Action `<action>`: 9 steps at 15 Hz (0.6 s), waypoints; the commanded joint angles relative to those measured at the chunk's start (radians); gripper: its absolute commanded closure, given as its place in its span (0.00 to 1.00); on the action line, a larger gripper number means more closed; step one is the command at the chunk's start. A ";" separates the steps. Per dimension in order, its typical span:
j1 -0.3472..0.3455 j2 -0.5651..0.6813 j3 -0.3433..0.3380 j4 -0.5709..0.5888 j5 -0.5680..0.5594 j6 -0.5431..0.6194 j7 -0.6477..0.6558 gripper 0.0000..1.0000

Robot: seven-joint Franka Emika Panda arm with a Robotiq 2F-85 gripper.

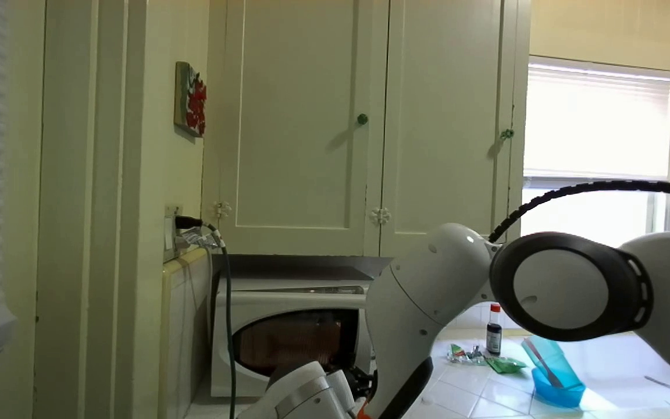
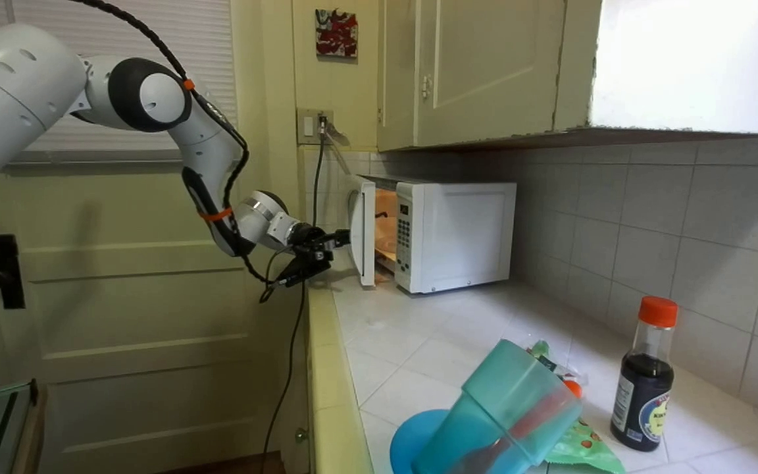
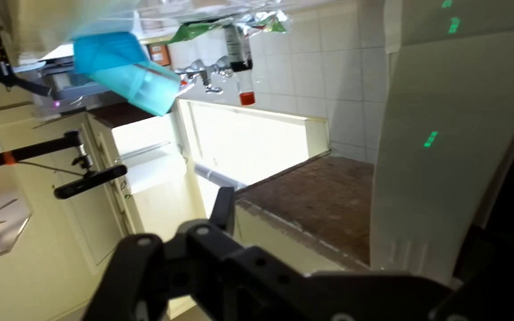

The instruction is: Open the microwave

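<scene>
On the counter against the wall stands the white microwave (image 2: 461, 237). Its door (image 2: 362, 230) is partly swung out, and orange light shows from inside through the gap. My gripper (image 2: 336, 245) is at the outer face of this door, with a fingertip so close that I cannot tell whether it touches. In an exterior view the dark window (image 1: 297, 340) shows, while the arm hides the microwave's right part and most of the gripper. One finger (image 3: 223, 209) stands out in the wrist view, away from the dark right side; the jaws look open and I see nothing gripped.
Cream cabinets (image 2: 491, 79) hang low over the microwave. A power cord (image 1: 230, 349) runs down past its front. Nearer along the counter (image 2: 392, 349) are a tilted teal cup (image 2: 504, 408), a green packet (image 2: 583, 447) and a red-capped bottle (image 2: 642, 388).
</scene>
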 commanded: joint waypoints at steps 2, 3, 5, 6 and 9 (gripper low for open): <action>0.021 0.030 0.053 -0.034 0.201 -0.165 0.057 0.00; 0.024 0.029 0.063 -0.035 0.222 -0.172 0.038 0.00; 0.018 -0.004 0.087 -0.068 0.236 -0.131 0.009 0.00; 0.014 -0.036 0.093 -0.114 0.199 -0.079 0.006 0.00; 0.008 -0.085 0.090 -0.171 0.148 -0.027 -0.021 0.00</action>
